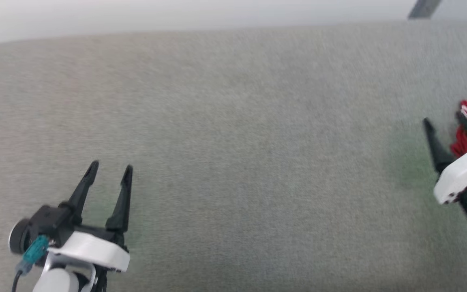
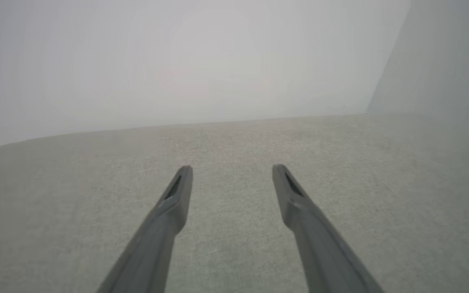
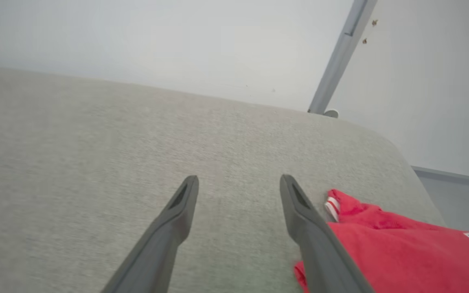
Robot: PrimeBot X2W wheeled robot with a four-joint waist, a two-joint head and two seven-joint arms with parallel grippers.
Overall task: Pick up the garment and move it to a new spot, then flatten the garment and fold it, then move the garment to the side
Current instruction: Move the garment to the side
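Two long dark fingers of the right gripper (image 3: pixel 239 178) rise nearest to the lens in the right wrist view, spread wide with only bare cloth between them, so this claw pinches nothing. Just beside the finger on that view's right, partly hidden behind it, lies the garment (image 3: pixel 401 252), a red jersey of thin soft fabric with a bit of red-and-white striped trim and the corner of a black, white-outlined mark. It rests on the pale grey woven fabric surface (image 3: pixel 96 162), close to its rounded right end, near a slanted grey metal post (image 3: pixel 340 57).

In the head view the left gripper (image 1: pixel 111 166) hovers at the lower left, well apart from the garment, its fingers also spread and holding nothing. The right gripper sits at the far right edge, with the red cloth just past its fingers.

My judgement on progress: the garment lies at the side of the surface and neither claw grips it, which fits the last step, moving it aside, being finished or almost so. The visible part looks rather smooth and compact, as a folded piece would, but much of it is cut off by the frame, so I cannot tell if the fold is neat. If so, only drawing the arms away is left
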